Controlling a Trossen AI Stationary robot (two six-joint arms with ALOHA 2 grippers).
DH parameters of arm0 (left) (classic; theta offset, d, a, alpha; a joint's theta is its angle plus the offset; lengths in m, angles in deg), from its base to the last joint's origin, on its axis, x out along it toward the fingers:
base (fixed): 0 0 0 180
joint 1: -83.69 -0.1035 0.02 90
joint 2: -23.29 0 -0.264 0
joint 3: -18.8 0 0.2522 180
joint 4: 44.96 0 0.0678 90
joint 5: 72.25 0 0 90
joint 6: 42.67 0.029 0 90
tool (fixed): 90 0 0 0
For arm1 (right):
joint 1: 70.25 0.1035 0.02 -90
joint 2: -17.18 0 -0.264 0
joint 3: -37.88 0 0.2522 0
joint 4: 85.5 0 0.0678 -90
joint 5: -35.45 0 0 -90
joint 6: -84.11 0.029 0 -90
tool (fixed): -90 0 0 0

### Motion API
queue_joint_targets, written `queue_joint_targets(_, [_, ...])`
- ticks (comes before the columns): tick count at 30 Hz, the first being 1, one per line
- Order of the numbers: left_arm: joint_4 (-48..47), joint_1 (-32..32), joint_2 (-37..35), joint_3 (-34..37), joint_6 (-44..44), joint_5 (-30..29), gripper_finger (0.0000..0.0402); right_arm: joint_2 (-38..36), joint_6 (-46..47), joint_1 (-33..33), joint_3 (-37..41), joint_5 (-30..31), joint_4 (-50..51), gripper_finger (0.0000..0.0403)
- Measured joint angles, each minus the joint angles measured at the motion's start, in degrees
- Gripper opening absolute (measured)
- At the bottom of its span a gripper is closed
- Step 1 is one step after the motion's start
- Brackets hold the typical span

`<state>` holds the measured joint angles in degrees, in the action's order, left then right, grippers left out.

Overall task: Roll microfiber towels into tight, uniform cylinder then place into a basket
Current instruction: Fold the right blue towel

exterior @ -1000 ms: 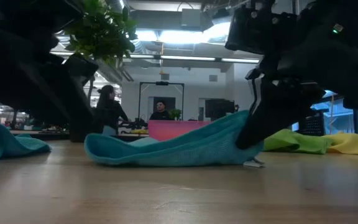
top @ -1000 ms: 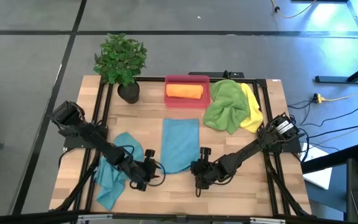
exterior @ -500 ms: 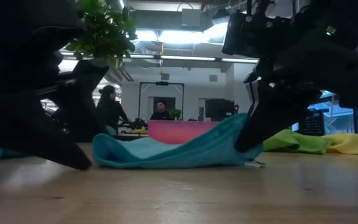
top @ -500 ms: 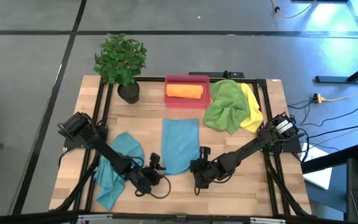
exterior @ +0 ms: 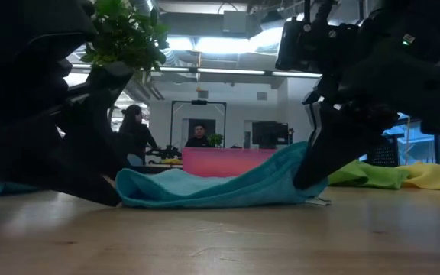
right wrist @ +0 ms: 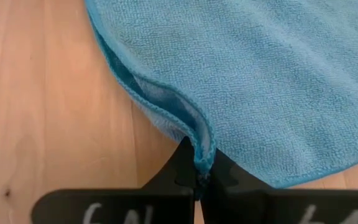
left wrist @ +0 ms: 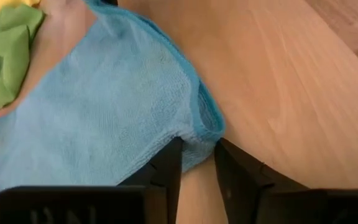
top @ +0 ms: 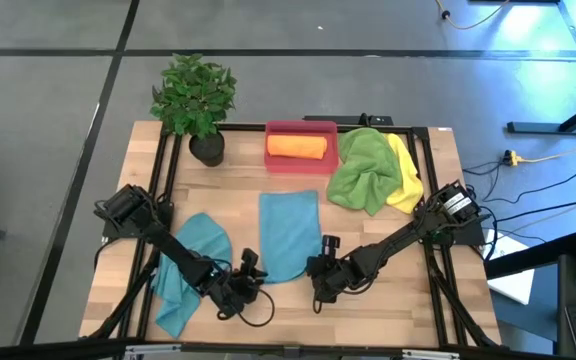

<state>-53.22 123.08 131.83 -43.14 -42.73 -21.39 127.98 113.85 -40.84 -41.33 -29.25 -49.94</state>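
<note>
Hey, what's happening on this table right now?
Two robot arms are working on a flat teal towel mid-table. The right hand is shut on its near corner, and the left hand straddles the other near corner. One rolled orange towel already lies in the pink basket; green, yellow and another teal towel wait.
</note>
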Motion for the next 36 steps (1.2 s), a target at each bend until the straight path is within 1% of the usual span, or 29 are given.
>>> queue_joint_targets(3, [-1.42, 0.13, -0.06, 0.0, -1.33, -0.39, 0.0099, 0.0, 0.02, 0.0, 0.0, -0.16, 0.0, 0.0002])
queue_joint_targets(7, [-2.86, 0.44, -0.01, -0.75, -2.22, -1.23, 0.0126, 0.0, 0.02, 0.0, 0.0, -0.44, 0.0, 0.0003])
queue_joint_targets(13, [-15.23, 0.44, 0.25, -7.02, -1.97, -1.46, 0.0168, 0.0, 0.02, 0.0, 0.0, -1.05, 0.02, 0.0003])
queue_joint_targets(15, [-17.81, 0.44, 0.27, -8.18, -1.98, -1.47, 0.0178, 0.0, 0.02, 0.0, 0.0, -1.07, 0.02, 0.0003])
queue_joint_targets(20, [-18.07, 0.47, 0.27, -8.55, -1.73, -1.74, 0.0193, 0.0, 0.17, 0.0, 0.0, -1.07, 0.09, 0.0004])
queue_joint_targets(27, [-14.63, 1.21, 0.5, -8.62, 1.81, -1.98, 0.0193, 0.0, 0.22, 0.0, 0.0, -1.06, 0.11, 0.0004])
queue_joint_targets(29, [-14.08, 1.14, 1.6, -8.69, 2.5, -2.13, 0.0194, 0.0, 0.22, 0.0, 0.0, -1.06, 0.11, 0.0004])
queue_joint_targets(32, [-12.86, 1.27, 3.75, -8.92, 3.79, -4.01, 0.0194, 0.0, 0.39, 0.0, 0.0, -1.05, 0.18, 0.0004])
queue_joint_targets(36, [-12.58, 1.25, 5.3, -9.14, 4.52, -4.53, 0.0192, 0.0, 0.68, 0.0, 0.0, -1.26, 0.33, 0.0004])
